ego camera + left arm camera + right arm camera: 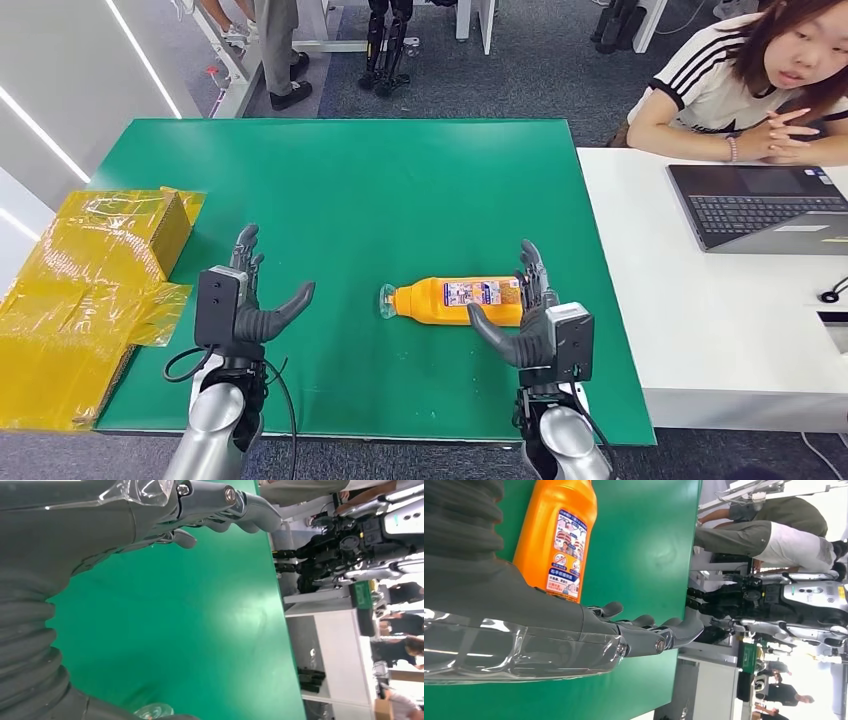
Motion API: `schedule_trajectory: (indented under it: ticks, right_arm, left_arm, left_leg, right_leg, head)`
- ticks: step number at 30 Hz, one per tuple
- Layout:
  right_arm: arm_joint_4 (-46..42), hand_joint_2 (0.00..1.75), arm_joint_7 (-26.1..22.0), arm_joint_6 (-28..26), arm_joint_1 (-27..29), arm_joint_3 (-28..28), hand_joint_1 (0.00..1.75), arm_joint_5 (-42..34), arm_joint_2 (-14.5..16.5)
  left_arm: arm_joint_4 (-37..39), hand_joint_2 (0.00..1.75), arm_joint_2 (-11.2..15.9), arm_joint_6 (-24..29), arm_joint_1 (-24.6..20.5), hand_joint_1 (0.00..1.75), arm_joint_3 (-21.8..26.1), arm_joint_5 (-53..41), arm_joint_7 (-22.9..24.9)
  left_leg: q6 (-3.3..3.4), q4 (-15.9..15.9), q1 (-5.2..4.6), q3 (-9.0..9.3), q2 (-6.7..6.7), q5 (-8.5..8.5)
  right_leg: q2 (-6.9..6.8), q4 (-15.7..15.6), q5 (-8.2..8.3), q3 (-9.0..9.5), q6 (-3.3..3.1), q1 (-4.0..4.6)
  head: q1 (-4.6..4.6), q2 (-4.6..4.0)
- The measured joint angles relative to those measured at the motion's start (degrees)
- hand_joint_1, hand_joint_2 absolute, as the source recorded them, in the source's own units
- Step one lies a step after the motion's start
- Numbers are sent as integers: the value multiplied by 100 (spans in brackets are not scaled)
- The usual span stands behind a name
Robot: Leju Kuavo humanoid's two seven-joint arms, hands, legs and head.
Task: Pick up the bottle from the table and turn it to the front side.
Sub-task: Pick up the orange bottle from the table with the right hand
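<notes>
Overhead, from the head view, the orange bottle (455, 301) lies on its side on the green table (340, 180), cap end pointing toward the left hand (243, 300), its base end partly hidden behind the right hand (530, 315). That right hand stands just beside the bottle's base with fingers raised and spread and the thumb reaching out in front of the bottle; whether any finger touches the bottle cannot be told. The left hand is well apart from the bottle, fingers up and thumb splayed, holding nothing. Beyond the left hand from the bottle, a yellow-wrapped box (95, 290) overhangs the table edge, cut off by the frame. On the far side of the bottle past the right hand, a laptop (760, 205) sits on a white table (680, 320) with a person (760, 80) leaning over it.

Left wrist view: the left hand's fingers (235, 505) stretch straight over bare green surface. A clear cap-like shape at the frame edge is hard to make out.

Right wrist view: the bottle's label (566, 555) faces the camera, its lower body hidden by the hand's palm (539, 610); the fingers (659, 635) are extended, apart from the bottle.
</notes>
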Motion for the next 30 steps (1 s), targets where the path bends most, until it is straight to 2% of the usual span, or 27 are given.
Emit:
schedule_trajectory:
  ticks: [14,16,19,21,24,30]
  right_arm:
    - [144,175,-10,-70,-268,44,0,95,34]
    - [191,175,91,-273,-365,61,0,525,23]
    - [308,175,704,-331,-737,83,0,1750,-64]
    - [440,175,1206,-6,-1130,71,0,2460,-154]
    - [773,175,1722,586,-1830,40,0,3113,-276]
    - [1559,175,2286,1725,-2965,110,0,3530,-484]
  left_arm:
    - [1,175,70,5,5,0,31,58,-61]
    - [9,175,68,14,-24,0,31,65,-69]
    - [46,175,55,30,-141,0,31,59,-70]
    - [79,175,30,-1,-237,0,30,25,-59]
    - [136,175,-24,-88,-352,0,28,-39,-42]
    - [259,175,-86,-211,-528,0,30,-159,17]
  left_leg:
    - [0,0,0,0,0,0]
    - [0,0,0,1,1,1]
    - [3,1,0,1,4,6]
    - [5,2,-1,1,6,13]
    - [5,4,-2,1,6,22]
    - [7,7,-1,0,2,29]
  right_leg:
    - [0,0,0,-1,0,0]
    - [1,0,1,-2,0,0]
    - [5,0,9,-4,0,0]
    - [6,0,17,-5,1,-1]
    - [7,-1,28,-5,3,-2]
    - [3,-1,34,-5,3,-1]
  head:
    - [0,2]
    - [0,2]
    - [0,1]
    - [-1,1]
    - [1,0]
    - [0,2]
